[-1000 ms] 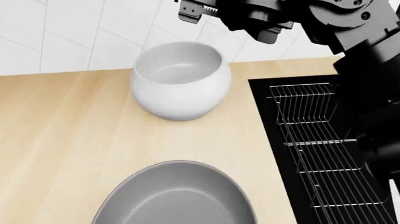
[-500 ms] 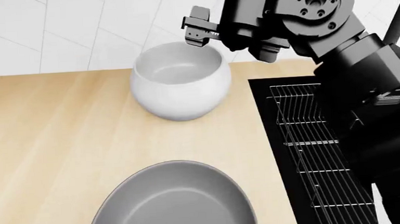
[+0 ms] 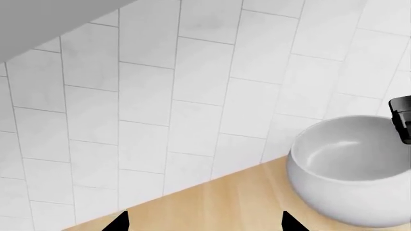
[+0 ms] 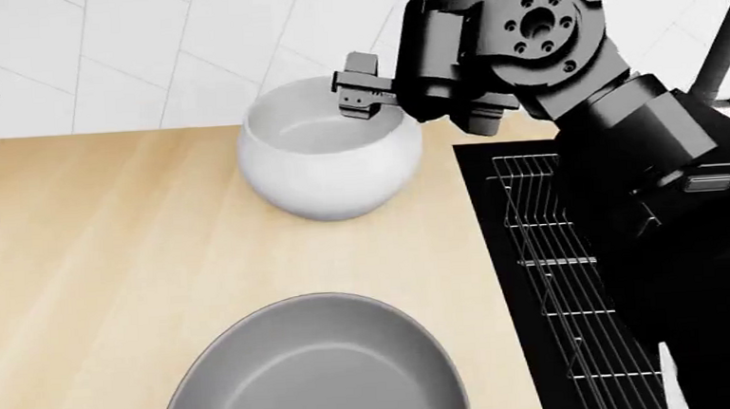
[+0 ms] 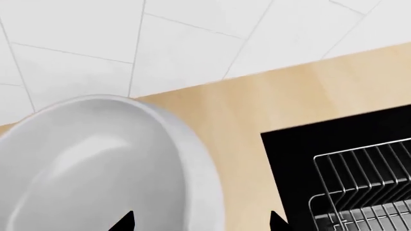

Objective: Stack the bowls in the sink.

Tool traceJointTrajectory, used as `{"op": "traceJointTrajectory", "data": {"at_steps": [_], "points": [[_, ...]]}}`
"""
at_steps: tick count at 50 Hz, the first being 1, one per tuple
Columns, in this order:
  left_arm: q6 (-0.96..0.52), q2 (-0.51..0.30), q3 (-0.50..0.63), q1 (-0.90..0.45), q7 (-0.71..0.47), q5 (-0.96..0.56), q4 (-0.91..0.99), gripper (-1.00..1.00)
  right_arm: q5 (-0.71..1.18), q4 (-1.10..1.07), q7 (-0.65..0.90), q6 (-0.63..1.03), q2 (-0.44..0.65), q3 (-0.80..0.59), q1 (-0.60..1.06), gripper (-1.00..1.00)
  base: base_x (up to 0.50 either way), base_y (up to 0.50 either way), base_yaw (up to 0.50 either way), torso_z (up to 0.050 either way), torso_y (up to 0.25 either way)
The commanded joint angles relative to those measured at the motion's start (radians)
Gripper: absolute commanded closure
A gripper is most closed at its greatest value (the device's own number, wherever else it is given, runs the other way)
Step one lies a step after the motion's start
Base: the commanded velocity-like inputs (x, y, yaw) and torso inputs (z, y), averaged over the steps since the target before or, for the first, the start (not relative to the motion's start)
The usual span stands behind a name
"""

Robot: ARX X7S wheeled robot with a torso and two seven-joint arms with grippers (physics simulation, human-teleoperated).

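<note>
The white bowl [image 4: 328, 150] stood upright on the wooden table [image 4: 89, 240], far from the robot and close to the tiled wall [image 4: 140, 57], a little left of the sink [image 4: 493, 216]. The grey bowl [image 4: 311, 369] sat on the same table nearer the robot, well apart from the white one and also left of the sink. Neither bowl was in the basin, and they were not stacked, so judging from this the whole task remained to be done.

The right end effector [image 4: 410, 92] hung at the white bowl's far right rim, its fingers apart and seemingly straddling the bowl's wall; no grip was made yet. That looked like the start of a first pick. The left end effector [image 3: 202, 224] showed only two dark fingertips [image 3: 119, 222] set apart, with nothing between them, left of the white bowl.

In the sink only a wire rack [image 4: 560, 278] was visible.
</note>
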Motion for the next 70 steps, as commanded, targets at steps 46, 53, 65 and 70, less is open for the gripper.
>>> {"op": "traceJointTrajectory", "data": {"at_steps": [46,53,65,70], "points": [[0.032,-0.018,-0.012,0.055,0.047,0.049,0.025,-1.0,0.406,0.128,-0.243,-0.202,-0.053,-0.662,0.019,1.0,0.0,0.0,0.0,0.0,0.0],[0.033,-0.016,-0.013,0.058,0.055,0.059,0.024,-1.0,0.416,0.13,-0.243,-0.191,-0.052,-0.681,0.038,1.0,0.0,0.0,0.0,0.0,0.0],[0.04,-0.025,-0.017,0.062,0.06,0.06,0.028,-1.0,0.422,-0.117,-0.085,-0.286,0.094,-0.632,0.104,1.0,0.0,0.0,0.0,0.0,0.0],[0.05,-0.034,-0.019,0.067,0.06,0.053,0.038,-1.0,0.429,-0.261,0.004,-0.34,0.177,-0.595,0.143,1.0,0.0,0.0,0.0,0.0,0.0]]}}
